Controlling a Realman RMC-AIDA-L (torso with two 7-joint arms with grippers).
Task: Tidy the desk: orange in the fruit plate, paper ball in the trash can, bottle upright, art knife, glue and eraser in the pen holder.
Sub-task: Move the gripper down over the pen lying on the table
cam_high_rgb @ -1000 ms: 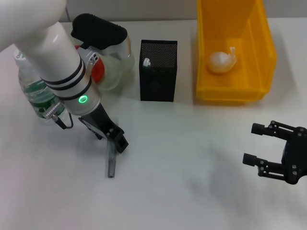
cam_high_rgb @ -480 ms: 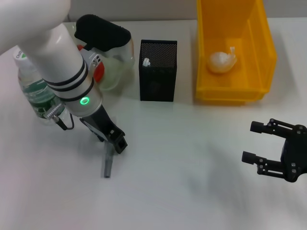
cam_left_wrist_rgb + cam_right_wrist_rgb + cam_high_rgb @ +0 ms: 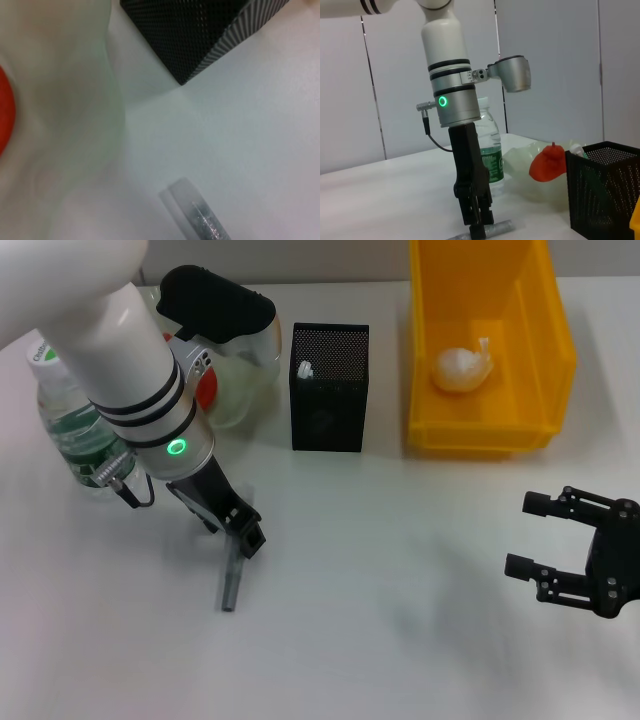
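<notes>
The grey art knife [image 3: 232,582] lies flat on the white table, and its end shows in the left wrist view [image 3: 196,216]. My left gripper [image 3: 246,532] stands over its upper part, fingers closing on it [image 3: 478,223]. The bottle [image 3: 68,425] stands upright at the far left. An orange [image 3: 205,390] rests in the translucent fruit plate [image 3: 245,375]. The black mesh pen holder [image 3: 330,390] has a white item in it. The paper ball [image 3: 460,370] lies in the yellow trash can [image 3: 480,435]. My right gripper [image 3: 545,540] hovers open at the right, holding nothing.
The pen holder [image 3: 200,35] stands just behind the knife, with the fruit plate [image 3: 60,125] beside it. The bottle [image 3: 490,145] is close behind my left arm. Bare table lies between the two grippers.
The knife's lower end swung slightly left, then back to the right, under my left gripper. The right gripper has barely moved.
</notes>
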